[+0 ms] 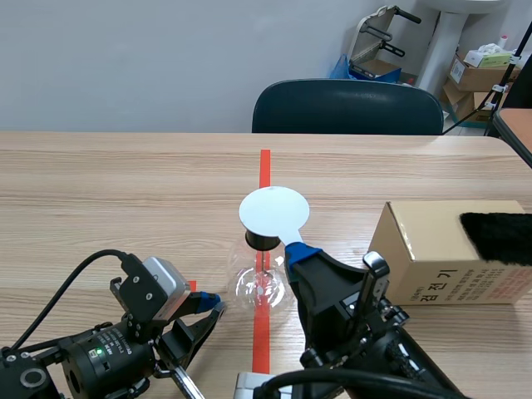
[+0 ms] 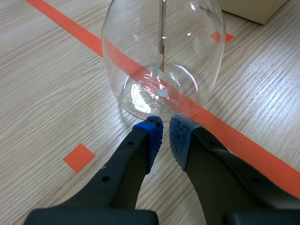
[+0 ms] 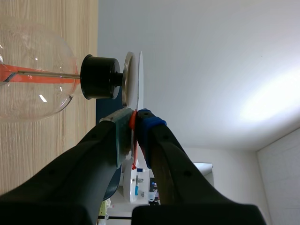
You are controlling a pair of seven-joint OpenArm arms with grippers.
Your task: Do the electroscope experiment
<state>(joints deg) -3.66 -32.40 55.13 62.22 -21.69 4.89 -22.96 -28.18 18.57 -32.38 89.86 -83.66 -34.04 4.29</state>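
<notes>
Charging step: our right tool gripped the white disc at the electroscope top, our left tool closed and empty; next, we would probably lift it.

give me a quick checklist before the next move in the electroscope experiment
1. Right end effector shut on the white disc: ok
2. White disc close over the metal plate: ok; whether they touch: cannot tell
3. Flask upright on the table: ok
4. Left end effector shut, empty, clear of the glass: cannot tell
5. Foil leaf spread: cannot tell
6. Black fur on the box: ok
</notes>
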